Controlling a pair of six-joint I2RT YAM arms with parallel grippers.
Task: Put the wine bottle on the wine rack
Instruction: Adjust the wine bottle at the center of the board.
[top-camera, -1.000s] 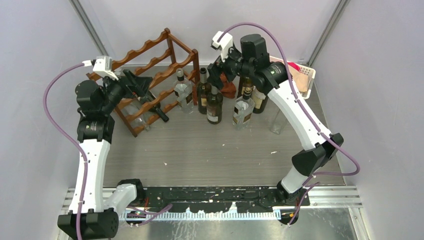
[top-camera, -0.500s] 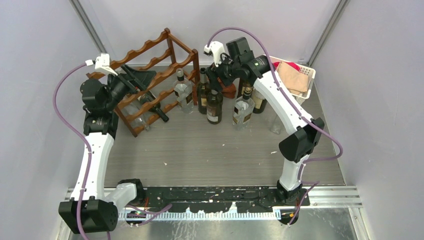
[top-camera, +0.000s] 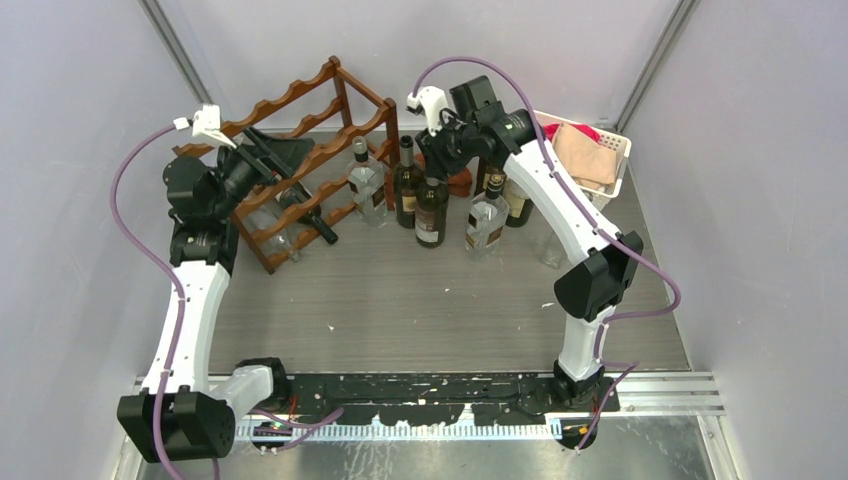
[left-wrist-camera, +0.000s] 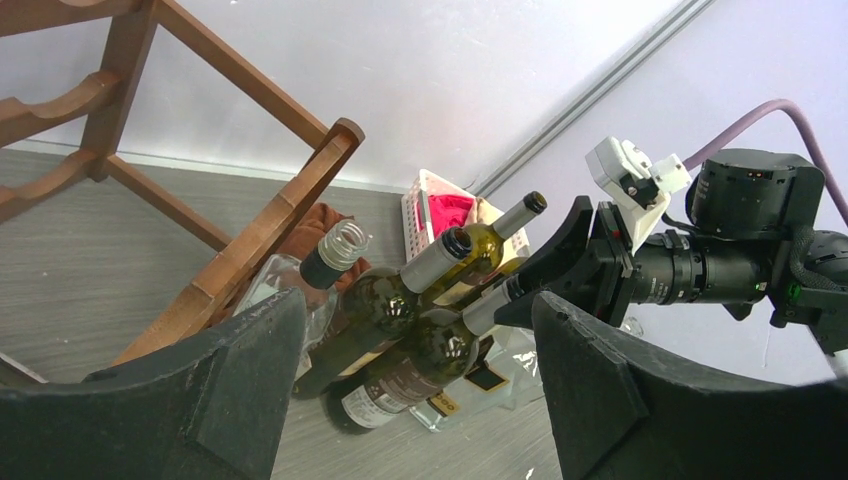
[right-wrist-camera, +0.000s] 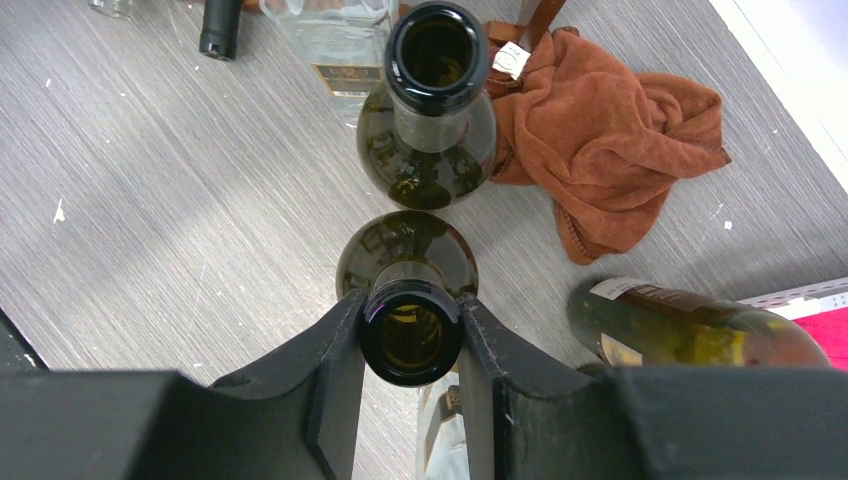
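Right gripper has swung in and clamped the wine bottle by its neck; it stands upright near the wine rack. Left gripper gapes, empty. Should lift straight, clearing neighbouring bottles before tilting.

From above and behind the arm bases we look down on the whole table, its far edge at the top. From the left wrist we sit high beside the wine rack, facing along the table's far edge toward the right arm. From the right wrist we look straight down, very close, onto the wine bottle. All 3 views share the standing bottles.
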